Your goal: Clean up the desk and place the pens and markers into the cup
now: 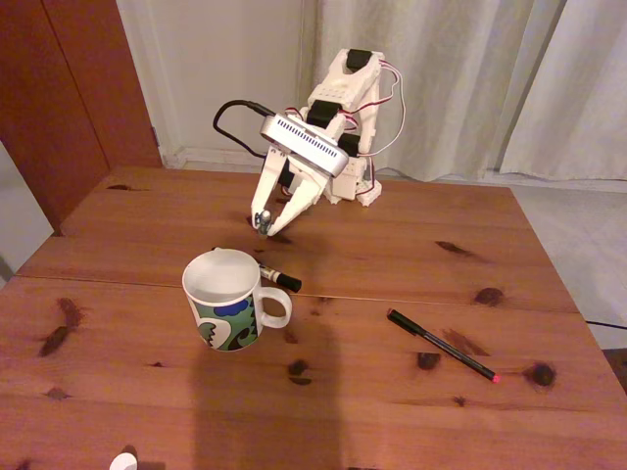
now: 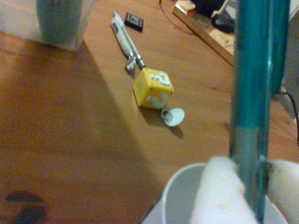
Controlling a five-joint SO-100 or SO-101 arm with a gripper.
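The desk (image 1: 323, 392) is a broad top of reddish-brown planks, smooth and slightly glossy, marked with dark knots and crossed by a seam. On it stands the arm (image 1: 338, 117), white printed plastic with black servos and looping cables, folded forward so that its gripper (image 1: 263, 223) hangs just behind the cup (image 1: 223, 299). The cup is a round white ceramic mug with a loop handle and a green, blue and black swirl outside; its plain white inside looks empty in the fixed view, so by these pictures nothing has been dropped in yet. In the wrist view the padded white fingers (image 2: 219, 196) are clenched on a teal pen (image 2: 256, 93), a slim, shiny, translucent stick held upright right over the cup's rim, which suggests the first drop is close. Two writing tools are left on the wood: a long black pen (image 1: 441, 345) with a pink-red tip, thin and matte, lying well to the right of the cup in the fixed view, and a short, thicker marker (image 1: 279, 277) with a black cap, lying just behind the cup near its handle.
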